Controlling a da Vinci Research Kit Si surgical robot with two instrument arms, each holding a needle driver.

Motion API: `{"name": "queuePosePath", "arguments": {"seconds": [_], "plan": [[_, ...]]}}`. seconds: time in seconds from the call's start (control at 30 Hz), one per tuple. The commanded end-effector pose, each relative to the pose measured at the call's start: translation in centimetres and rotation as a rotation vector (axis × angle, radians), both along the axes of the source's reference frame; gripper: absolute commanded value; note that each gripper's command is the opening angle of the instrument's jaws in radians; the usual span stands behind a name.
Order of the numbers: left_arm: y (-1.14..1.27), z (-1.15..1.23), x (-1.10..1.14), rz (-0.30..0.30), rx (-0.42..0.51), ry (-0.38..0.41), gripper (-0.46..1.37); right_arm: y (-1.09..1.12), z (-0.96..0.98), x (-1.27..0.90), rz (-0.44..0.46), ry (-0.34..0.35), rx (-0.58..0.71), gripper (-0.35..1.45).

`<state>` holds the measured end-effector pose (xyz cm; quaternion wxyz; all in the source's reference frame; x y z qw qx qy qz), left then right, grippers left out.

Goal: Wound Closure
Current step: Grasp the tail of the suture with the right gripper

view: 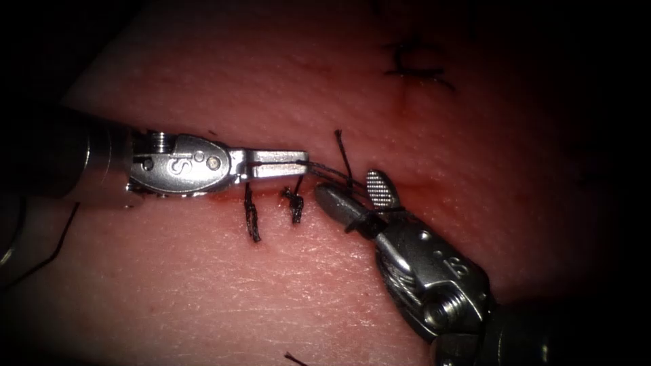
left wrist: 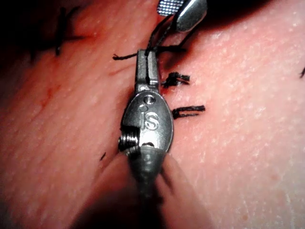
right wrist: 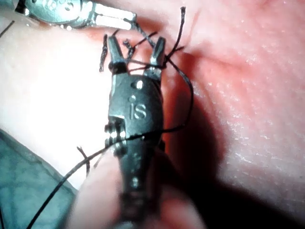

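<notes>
Endoscope view: left tool [view: 281, 161] clamps the thread [view: 325, 171]; right tool [view: 352, 196] gapes, thread-wrapped, holding nothing; several stitches [view: 252, 215] done, needle unseen.

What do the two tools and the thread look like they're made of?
Left tool and right tool: apparently polished metal, with bright glints and stamped lettering. The right tool's open jaw face looks cross-hatched. Thread: dark, matte, probably braided fibre, with frayed cut ends.
</notes>
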<state>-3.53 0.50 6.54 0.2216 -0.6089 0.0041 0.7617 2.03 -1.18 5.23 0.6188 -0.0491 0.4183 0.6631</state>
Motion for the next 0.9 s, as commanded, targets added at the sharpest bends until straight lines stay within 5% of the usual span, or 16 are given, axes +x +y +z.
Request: {"name": "queuePosePath", "arguments": {"seconds": [0.03, 0.33, 0.9], "plan": [[-0.01, 0.0, -0.01, 0.006, 0.008, -0.004, -0.35, 0.0, 0.0, 0.01, -0.001, 0.001, 0.0, 0.56], [-0.01, 0.08, -0.09, 0.0, 0.032, 0.018, -0.35, 0.01, -0.02, 0.1, -0.017, 0.013, -0.002, 0.56], [-0.14, -0.1, 0.09, 0.004, 0.006, 0.011, -0.35, 0.05, -0.03, 0.05, -0.015, 0.022, -0.025, 0.56]]}}
